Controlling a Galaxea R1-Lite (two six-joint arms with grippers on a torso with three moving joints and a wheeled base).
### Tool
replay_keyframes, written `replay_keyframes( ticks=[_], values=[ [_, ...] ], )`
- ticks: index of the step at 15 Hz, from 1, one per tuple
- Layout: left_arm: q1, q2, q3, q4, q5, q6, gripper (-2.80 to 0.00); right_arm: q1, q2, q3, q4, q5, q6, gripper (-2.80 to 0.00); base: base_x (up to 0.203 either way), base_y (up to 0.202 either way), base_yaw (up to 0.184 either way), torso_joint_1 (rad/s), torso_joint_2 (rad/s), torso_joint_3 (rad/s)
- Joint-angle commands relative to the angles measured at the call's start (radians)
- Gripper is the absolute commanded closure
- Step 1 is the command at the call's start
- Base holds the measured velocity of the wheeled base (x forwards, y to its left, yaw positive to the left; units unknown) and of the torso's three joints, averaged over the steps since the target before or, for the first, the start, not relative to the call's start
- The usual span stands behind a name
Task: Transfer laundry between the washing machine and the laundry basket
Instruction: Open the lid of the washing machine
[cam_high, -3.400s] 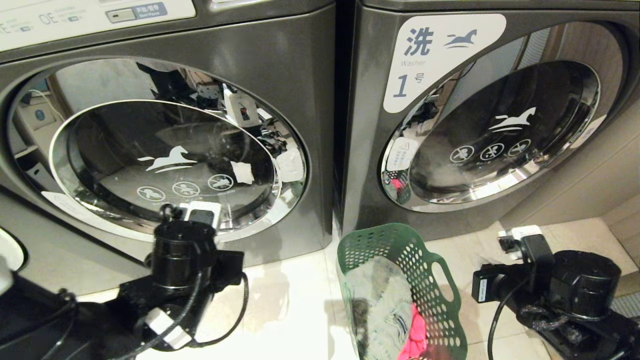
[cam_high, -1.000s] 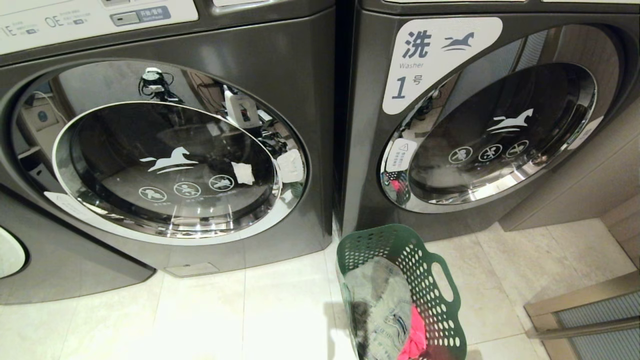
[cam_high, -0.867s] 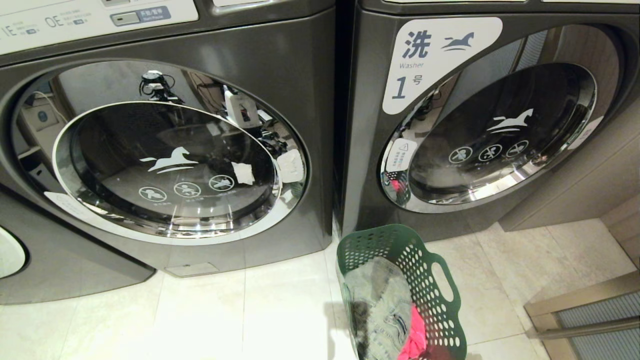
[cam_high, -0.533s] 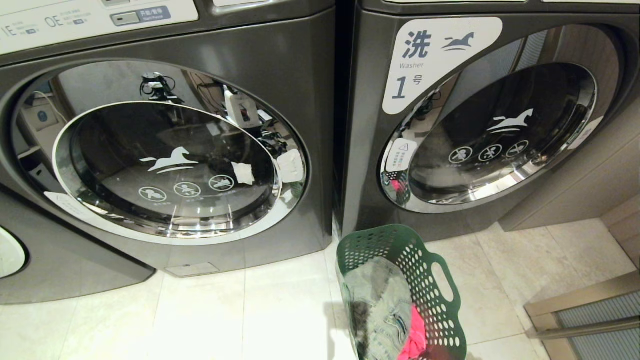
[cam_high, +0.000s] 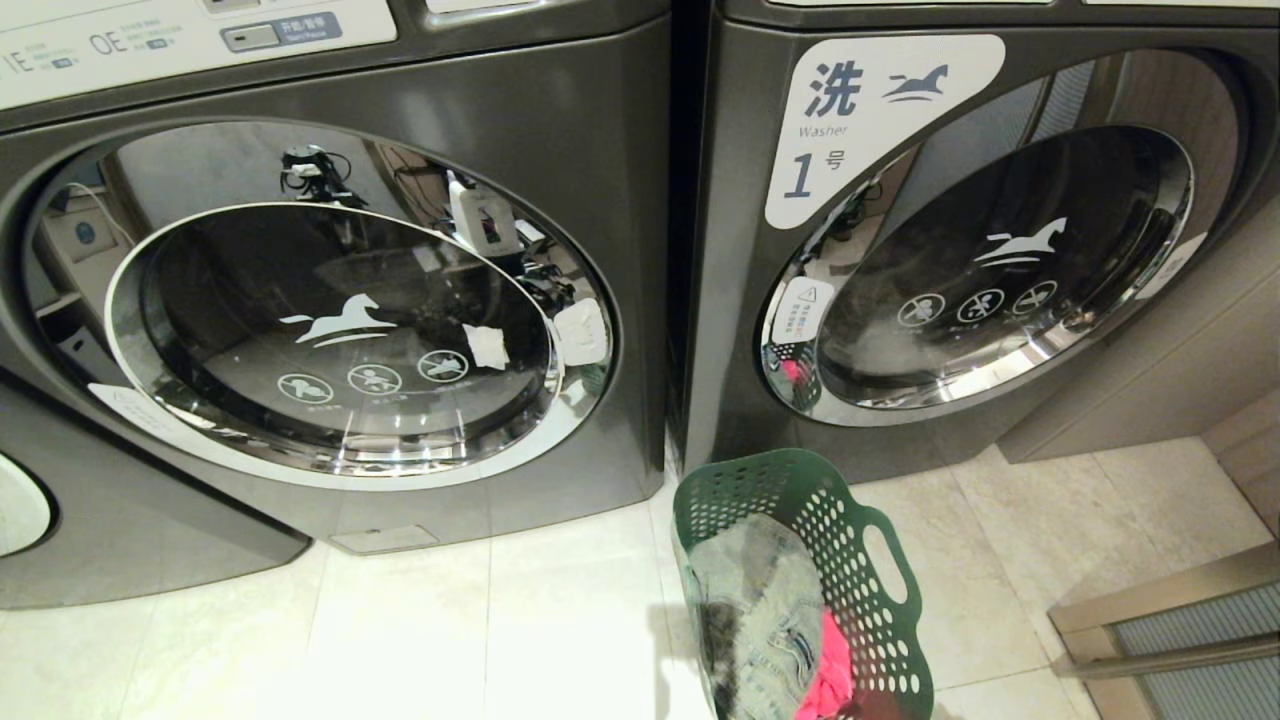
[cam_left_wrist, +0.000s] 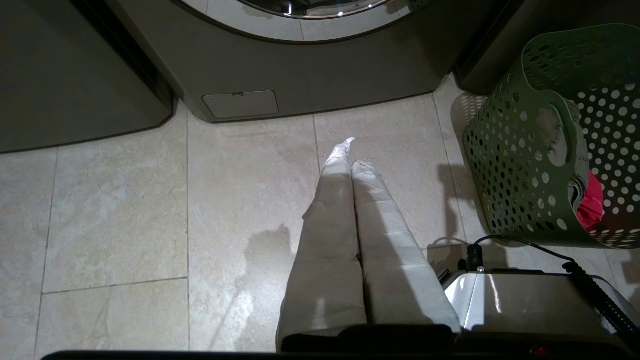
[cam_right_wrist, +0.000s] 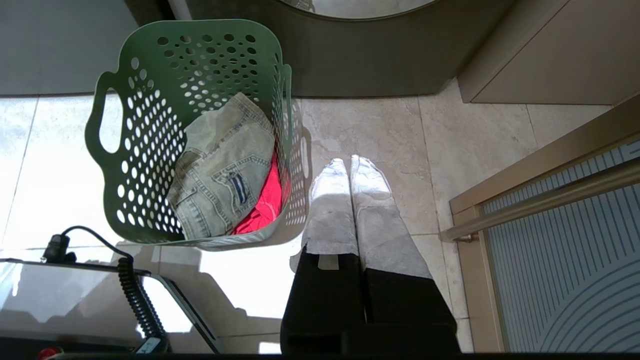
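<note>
Both gripper (cam_left_wrist: 352, 150) sets closed, empty.

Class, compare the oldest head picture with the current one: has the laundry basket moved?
No. The laundry basket keeps its spot on the floor below the gap between the washing machine and the machine labelled 1.

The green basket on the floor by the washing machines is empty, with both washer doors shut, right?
Not quite. The laundry basket isn't empty: the right wrist view shows faded jeans and something bright pink lying inside it. The rest holds: it stands on the floor by the machines, and both round doors look shut in the head view.
</note>
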Motion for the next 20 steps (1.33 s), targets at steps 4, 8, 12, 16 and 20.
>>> replay_keyframes(
  ticks=[4,8,12,16,20],
  values=[
    [-0.001,0.002,0.000,0.001,0.001,0.002,0.00,0.000,0.002,0.042,-0.107,-0.001,-0.001,0.00,0.000,0.000,0.000,0.000,0.00,0.000],
    [-0.001,0.003,0.000,0.001,0.001,0.002,0.00,0.000,0.002,0.058,-0.147,0.004,-0.008,0.00,0.000,0.000,0.000,0.003,0.00,0.117],
    [-0.001,0.003,0.000,0.001,0.001,0.002,0.00,0.000,0.002,0.072,-0.180,0.001,-0.004,0.00,0.000,0.000,0.000,0.001,0.01,0.197],
    [-0.001,0.003,0.000,0.002,0.000,0.006,0.00,0.000,0.002,0.072,-0.180,0.004,-0.014,0.00,0.000,0.000,0.000,0.000,0.01,0.198],
    [-0.001,0.003,0.000,0.001,-0.002,0.007,0.00,0.000,0.002,0.072,-0.178,0.002,-0.014,0.00,0.000,0.000,0.000,0.004,0.00,0.203]
  ],
)
